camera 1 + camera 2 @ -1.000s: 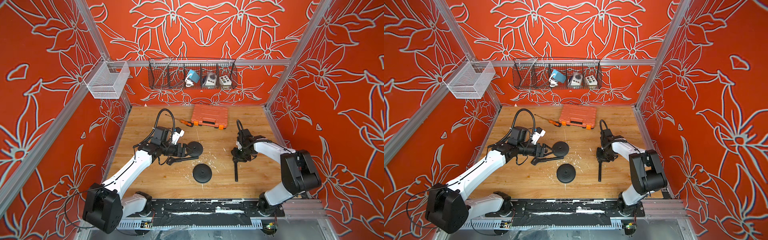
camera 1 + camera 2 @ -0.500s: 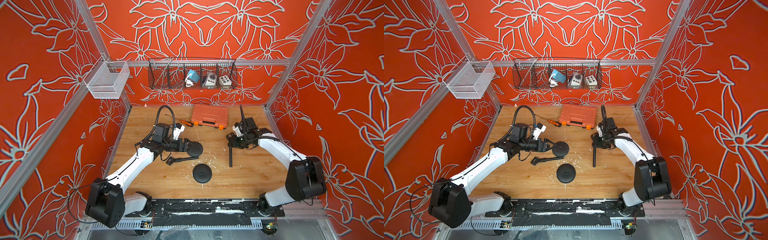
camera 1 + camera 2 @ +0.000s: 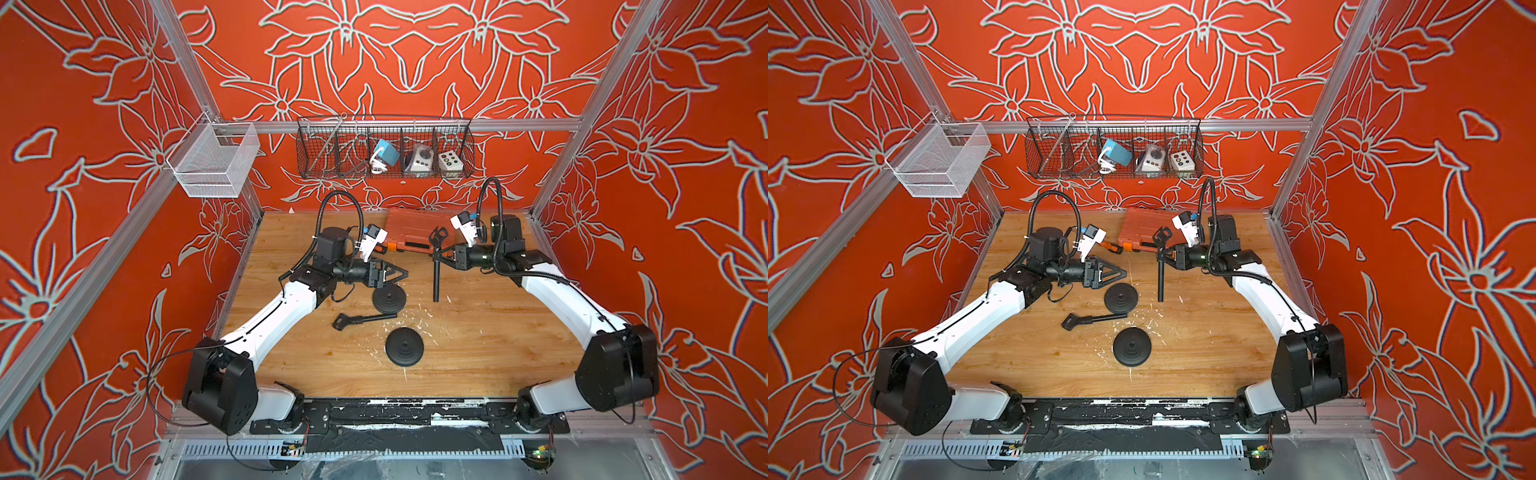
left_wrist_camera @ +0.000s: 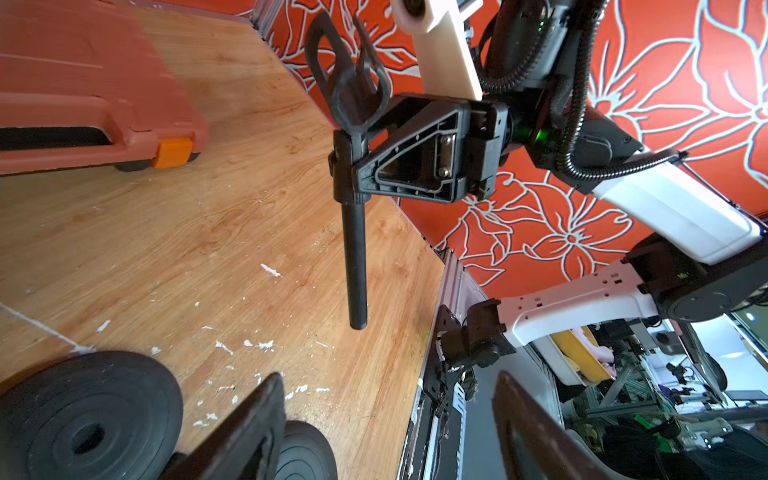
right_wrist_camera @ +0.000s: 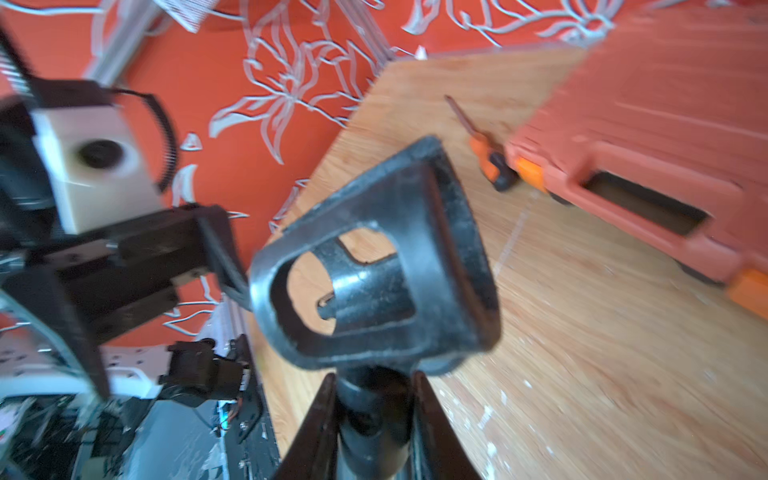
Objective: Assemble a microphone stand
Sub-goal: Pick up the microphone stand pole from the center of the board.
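Right gripper [image 3: 440,259] clamped on pole [image 3: 436,284]: upright, clip up, foot seemingly off the table. Left gripper [image 3: 400,273] fingers apart, empty, over base [image 3: 388,300], 9 o'clock from pole foot. Step: bringing pole to left gripper. Next: close left gripper on pole, open right.

Walls [image 3: 415,62]: orange-red, printed with large flower outlines in pale grey-white.
Table [image 3: 478,345]: light wood grain, flecked with white chips.
Far base [image 3: 389,300] and near base [image 3: 404,347]: black, with concentric ridges.
Upright pole [image 3: 436,274] and lying pole [image 3: 365,319]: black throughout.
Left arm [image 3: 274,316] and right arm [image 3: 557,299]: white links, black joints.
Tool case [image 3: 409,228]: orange-red, with brighter orange latches [image 4: 172,151].
Screwdriver [image 5: 490,160]: orange and black handle.
Far wire basket [image 3: 307,153]: dark mesh, holding a blue item [image 3: 386,151] and cream boxes [image 3: 451,161].
Left mesh basket [image 3: 212,166]: white.
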Controlling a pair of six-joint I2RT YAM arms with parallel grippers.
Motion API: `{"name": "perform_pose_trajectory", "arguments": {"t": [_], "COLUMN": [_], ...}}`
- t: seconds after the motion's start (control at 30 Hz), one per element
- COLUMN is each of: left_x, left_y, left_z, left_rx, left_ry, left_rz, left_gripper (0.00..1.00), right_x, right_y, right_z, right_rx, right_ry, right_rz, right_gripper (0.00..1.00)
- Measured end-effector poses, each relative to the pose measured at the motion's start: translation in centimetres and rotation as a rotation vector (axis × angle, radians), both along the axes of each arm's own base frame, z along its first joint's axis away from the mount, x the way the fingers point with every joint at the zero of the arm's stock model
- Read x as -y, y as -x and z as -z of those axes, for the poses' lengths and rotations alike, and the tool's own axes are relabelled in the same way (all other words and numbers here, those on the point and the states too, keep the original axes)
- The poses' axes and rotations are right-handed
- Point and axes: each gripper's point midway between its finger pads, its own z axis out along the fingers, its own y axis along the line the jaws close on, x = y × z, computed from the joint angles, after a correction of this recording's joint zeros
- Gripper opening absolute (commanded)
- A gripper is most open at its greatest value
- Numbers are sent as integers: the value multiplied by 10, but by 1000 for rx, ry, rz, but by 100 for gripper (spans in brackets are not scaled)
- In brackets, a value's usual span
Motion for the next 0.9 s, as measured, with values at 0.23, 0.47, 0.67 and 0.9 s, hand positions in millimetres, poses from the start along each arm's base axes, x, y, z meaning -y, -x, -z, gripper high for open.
{"name": "perform_pose_trajectory", "arguments": {"t": [0.23, 0.47, 0.67, 0.9], "left_x": [29, 39, 46, 52], "left_y": [14, 11, 14, 11], "left_z": [5, 9, 7, 12], "left_rx": [33, 54, 76, 95], "left_ry": [-11, -32, -27, -45], "left_rz": [95, 94, 109, 91], "left_gripper": [66, 56, 52, 37], "right_x": [-19, -27, -30, -38], "right_y": [11, 19, 17, 24], "right_z": [-30, -47, -60, -74], "right_rx": [64, 84, 117, 141], "right_ry": [-111, -171, -206, -250], "right_rz": [-107, -162, -168, -207], "right_gripper": [8, 8, 3, 3]}}
